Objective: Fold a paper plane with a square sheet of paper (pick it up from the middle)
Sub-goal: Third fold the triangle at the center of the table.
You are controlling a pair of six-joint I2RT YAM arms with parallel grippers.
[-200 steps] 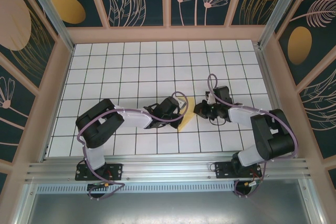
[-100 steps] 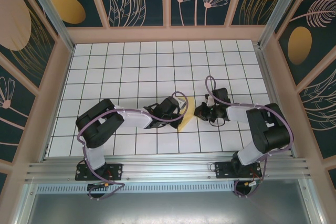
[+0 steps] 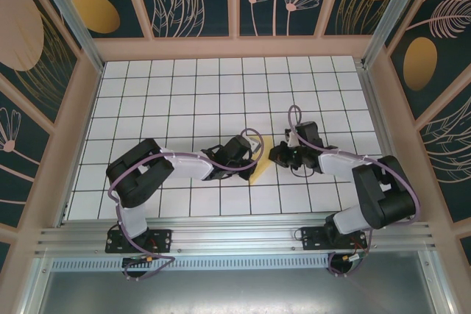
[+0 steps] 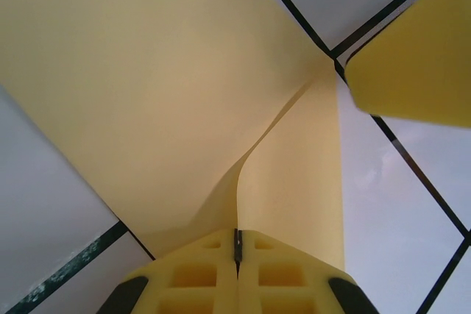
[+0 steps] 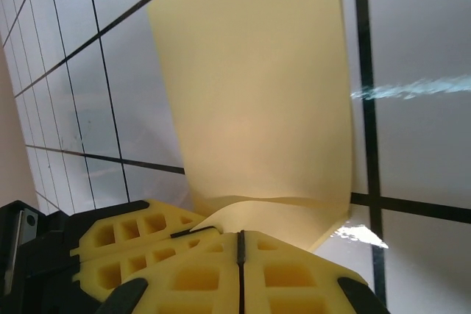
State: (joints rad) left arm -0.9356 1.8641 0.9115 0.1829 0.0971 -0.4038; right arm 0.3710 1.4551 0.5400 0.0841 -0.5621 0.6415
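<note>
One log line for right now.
left gripper: shut on paper | right gripper: shut, empty | paper: partly folded, pinched by left gripper only

Black arms [image 3: 140, 174] with white shells [image 3: 188, 165] and lilac cables [image 3: 292, 117] carry a left pincer [image 4: 237, 248] and right pincer [image 5: 241, 255] with yellow pocketed pads [image 4: 199, 273].

Pale-yellow paper [image 3: 262, 158] on white, black-gridded table [image 3: 184, 93]
</note>
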